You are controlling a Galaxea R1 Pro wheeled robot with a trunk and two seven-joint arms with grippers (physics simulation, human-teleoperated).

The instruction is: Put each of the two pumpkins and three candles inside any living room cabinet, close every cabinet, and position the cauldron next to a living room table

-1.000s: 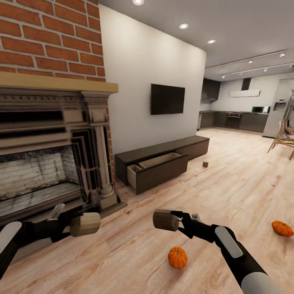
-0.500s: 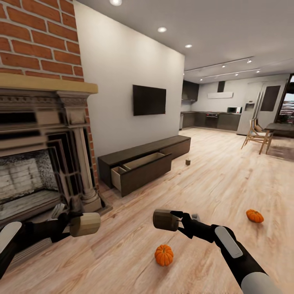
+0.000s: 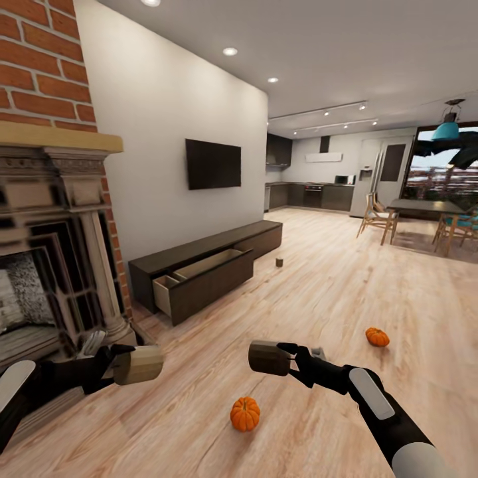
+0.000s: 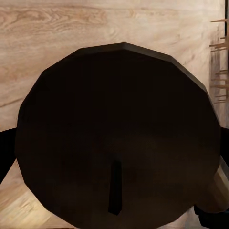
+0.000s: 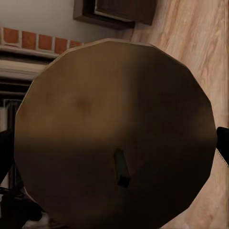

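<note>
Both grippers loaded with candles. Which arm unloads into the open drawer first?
Left, probably. The open drawer lies ahead-left, on the left gripper's side; its candle has the shorter path. The right gripper follows.

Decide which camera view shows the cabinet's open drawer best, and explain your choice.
The head view: the cabinet sits along the wall with its open drawer showing a pale interior. The right wrist view catches just a dark corner of the cabinet behind the held candle. The left wrist view offers nothing useful.

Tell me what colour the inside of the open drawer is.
Pale wood, inside the open drawer of the dark-brown cabinet; head view.
</note>
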